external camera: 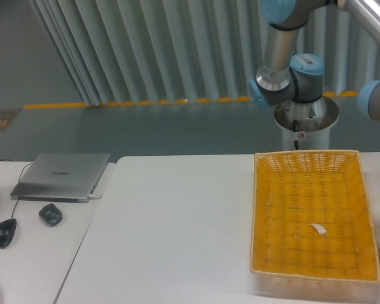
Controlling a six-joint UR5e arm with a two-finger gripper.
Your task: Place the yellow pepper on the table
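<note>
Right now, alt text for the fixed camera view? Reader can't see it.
A yellow woven basket, empty except for a small white scrap, sits at the right of a white table. The robot arm rises behind it; its gripper and the yellow pepper are out of frame. A closed laptop and mouse lie at left.

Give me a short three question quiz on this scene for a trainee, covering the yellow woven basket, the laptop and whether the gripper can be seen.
1. True or false: the yellow woven basket holds a yellow pepper.
2. What lies inside the basket? A) a small white slip B) a black mouse C) a spoon
3. Fill in: the closed grey laptop lies to the ___ of the basket in the camera view.

Key: 1 false, no pepper shows anywhere in view. 2 A, the small white slip; the black computer mouse sits near the laptop. 3 left. The gripper is out of frame; only the arm's blue and grey joints show.
</note>
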